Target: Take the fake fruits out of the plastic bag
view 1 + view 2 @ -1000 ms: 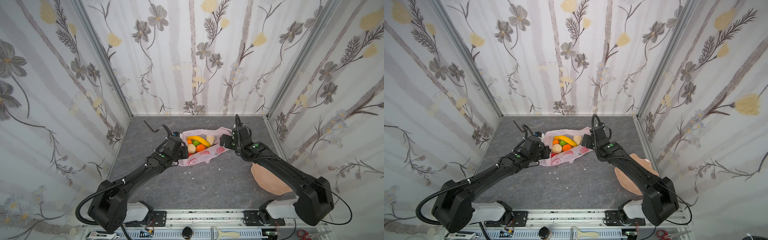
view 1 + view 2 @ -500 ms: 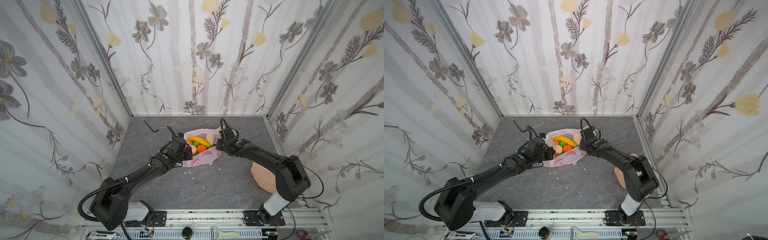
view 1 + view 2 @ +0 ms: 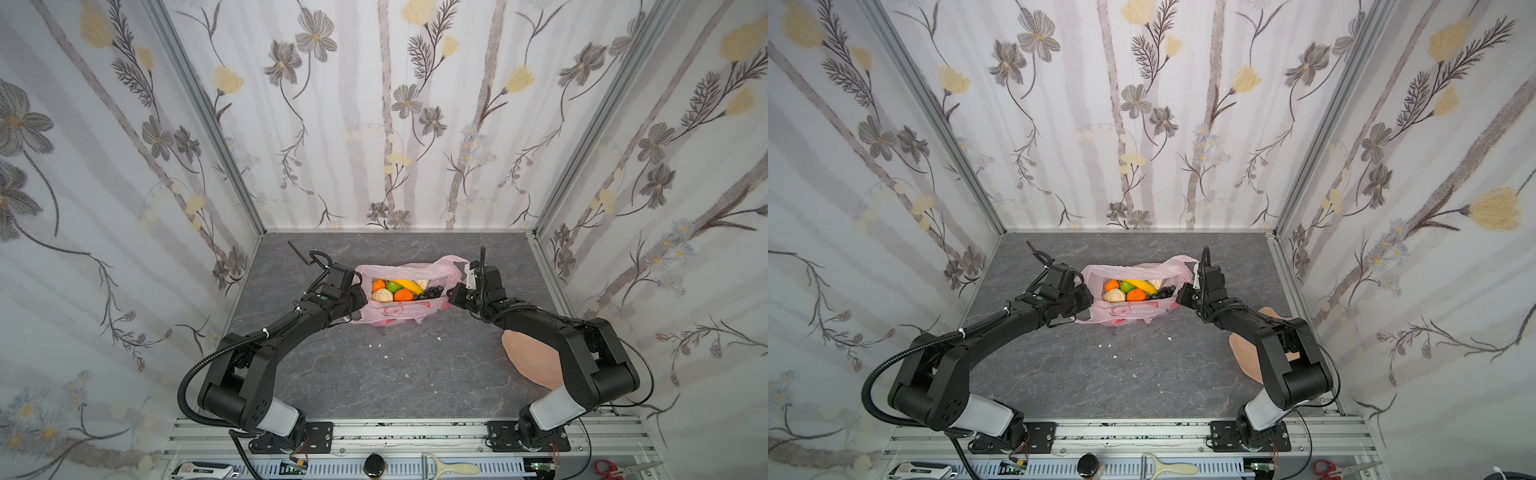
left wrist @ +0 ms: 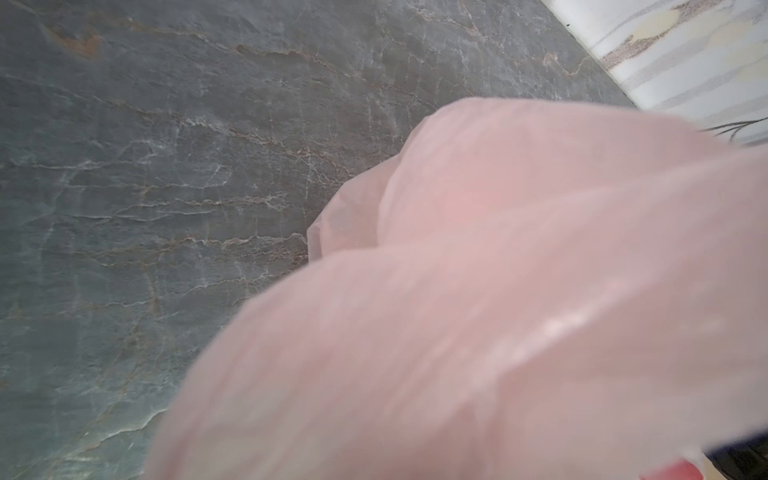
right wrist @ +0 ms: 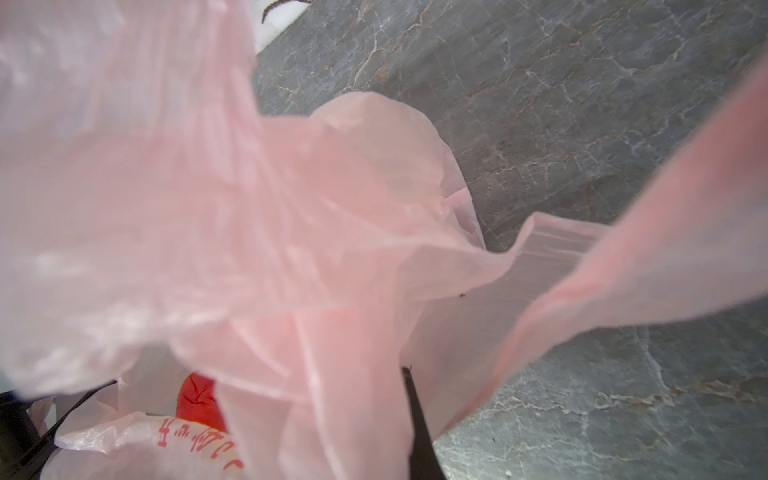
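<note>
The plastic bag (image 3: 399,309) (image 3: 1133,309) lies at the middle of the table, its mouth stretched open upward. Inside lie fake fruits: a banana (image 3: 406,285), two orange balls (image 3: 378,285) (image 3: 403,295), a green one (image 3: 391,286), a beige ball (image 3: 382,296) and dark grapes (image 3: 430,292). My left gripper (image 3: 360,297) (image 3: 1088,297) sits at the bag's left edge. In the left wrist view pink film (image 4: 498,291) hides its jaws. My right gripper (image 3: 454,296) (image 3: 1180,297) is shut on the bag's right edge. One dark finger (image 5: 419,428) shows amid gathered film (image 5: 208,208).
A peach-coloured dish (image 3: 532,361) lies at the right, partly under my right arm. A black hex key (image 3: 297,251) rests near the back left corner. Small white crumbs (image 3: 376,344) dot the grey stone table (image 4: 166,166) in front of the bag.
My right gripper reached to the bag's right edge, shut there and drew back to the right. The bag's mouth now stands wider. The left arm has drawn back to the left.
</note>
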You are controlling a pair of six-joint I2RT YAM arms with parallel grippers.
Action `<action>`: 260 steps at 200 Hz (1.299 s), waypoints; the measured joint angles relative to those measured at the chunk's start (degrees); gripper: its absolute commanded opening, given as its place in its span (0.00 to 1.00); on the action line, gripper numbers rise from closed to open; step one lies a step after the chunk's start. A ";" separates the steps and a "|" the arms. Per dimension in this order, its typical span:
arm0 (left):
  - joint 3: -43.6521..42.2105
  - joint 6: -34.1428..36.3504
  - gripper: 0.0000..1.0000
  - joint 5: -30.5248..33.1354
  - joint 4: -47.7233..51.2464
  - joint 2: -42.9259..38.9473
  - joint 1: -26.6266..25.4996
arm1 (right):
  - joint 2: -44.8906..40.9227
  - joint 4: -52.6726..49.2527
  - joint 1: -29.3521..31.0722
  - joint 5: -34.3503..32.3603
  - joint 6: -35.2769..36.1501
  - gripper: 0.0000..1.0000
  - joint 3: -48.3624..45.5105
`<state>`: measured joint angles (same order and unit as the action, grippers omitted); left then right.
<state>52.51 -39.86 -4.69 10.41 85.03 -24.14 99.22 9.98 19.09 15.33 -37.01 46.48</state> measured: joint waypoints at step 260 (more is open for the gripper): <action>38.66 32.59 0.66 35.95 33.94 27.87 -11.54 | -3.76 -7.76 2.58 -3.69 6.71 0.05 4.57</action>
<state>91.18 -7.27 31.27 44.36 112.90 -35.68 95.46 2.22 21.67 11.64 -30.30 51.05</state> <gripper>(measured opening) 0.736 0.054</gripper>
